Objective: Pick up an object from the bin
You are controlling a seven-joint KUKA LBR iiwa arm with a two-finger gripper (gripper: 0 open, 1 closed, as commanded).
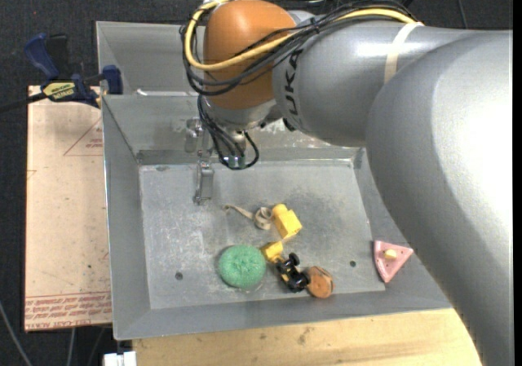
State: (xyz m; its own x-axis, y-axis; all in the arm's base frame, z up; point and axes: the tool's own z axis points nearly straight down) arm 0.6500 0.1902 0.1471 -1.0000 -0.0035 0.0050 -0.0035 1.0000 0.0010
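Note:
My gripper (pixel 201 191) hangs under the orange wrist cover over the bare back-left floor of the bin, with nothing seen in it. The nearest loose thing is a small tan piece with a thin stem (pixel 254 215), to its lower right. Beside that lies a yellow block (pixel 286 221). A round green scrubby ball (pixel 241 266) rests nearer the front, well below the gripper.
A yellow-and-black toy (pixel 285 267) and a brown oval thing (pixel 320 283) lie at the front middle. A pink triangle (pixel 391 259) leans against the right wall. The big grey arm covers the bin's right and back right.

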